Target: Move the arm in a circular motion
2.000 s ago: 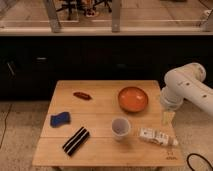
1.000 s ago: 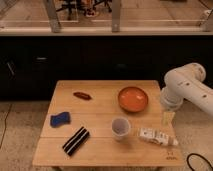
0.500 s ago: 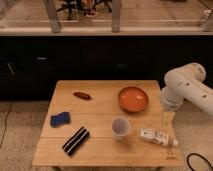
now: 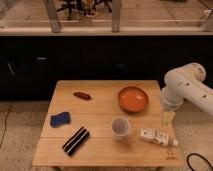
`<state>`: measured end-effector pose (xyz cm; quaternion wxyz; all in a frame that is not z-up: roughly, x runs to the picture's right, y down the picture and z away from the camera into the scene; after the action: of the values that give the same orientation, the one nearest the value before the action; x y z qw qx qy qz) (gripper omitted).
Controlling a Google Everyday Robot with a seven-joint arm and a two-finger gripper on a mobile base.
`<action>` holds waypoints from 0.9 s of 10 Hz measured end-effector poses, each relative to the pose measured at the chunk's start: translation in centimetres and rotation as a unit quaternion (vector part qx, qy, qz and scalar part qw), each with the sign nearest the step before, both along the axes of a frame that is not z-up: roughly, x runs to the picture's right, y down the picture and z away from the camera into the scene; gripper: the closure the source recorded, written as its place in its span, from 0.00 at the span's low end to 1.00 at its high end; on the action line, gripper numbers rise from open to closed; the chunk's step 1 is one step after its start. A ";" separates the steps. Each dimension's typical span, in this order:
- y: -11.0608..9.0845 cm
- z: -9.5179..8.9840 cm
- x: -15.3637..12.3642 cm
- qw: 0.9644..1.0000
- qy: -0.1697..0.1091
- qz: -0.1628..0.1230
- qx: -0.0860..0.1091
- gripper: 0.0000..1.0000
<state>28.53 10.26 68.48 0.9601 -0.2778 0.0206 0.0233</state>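
Observation:
The large white arm (image 4: 186,89) of thick rounded segments comes in from the right edge and bends down over the right side of the wooden table (image 4: 100,150). Its pale yellowish gripper (image 4: 168,119) points down well above the table's right edge, beside the orange bowl (image 4: 133,98) and above a white packet (image 4: 157,136). It holds nothing that I can see.
On the table are a white cup (image 4: 120,127), a blue sponge (image 4: 60,119), a black striped bar (image 4: 76,140) and a small reddish-brown item (image 4: 81,95). A dark cabinet front (image 4: 90,62) runs behind the table. A black cable (image 4: 197,162) lies on the floor at the lower right.

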 end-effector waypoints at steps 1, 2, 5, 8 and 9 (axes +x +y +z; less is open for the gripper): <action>0.0 0.0 0.0 1.000 0.000 0.000 0.000 0.20; 0.0 0.0 0.0 1.000 0.000 0.000 0.000 0.20; 0.0 0.1 -0.2 1.000 0.000 0.000 0.000 0.20; -1.3 1.2 -3.7 1.000 -0.007 -0.019 0.006 0.20; -1.6 1.5 -4.3 1.000 -0.008 -0.024 0.007 0.20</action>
<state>24.21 8.68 69.98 0.9625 -0.2705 0.0199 -0.0021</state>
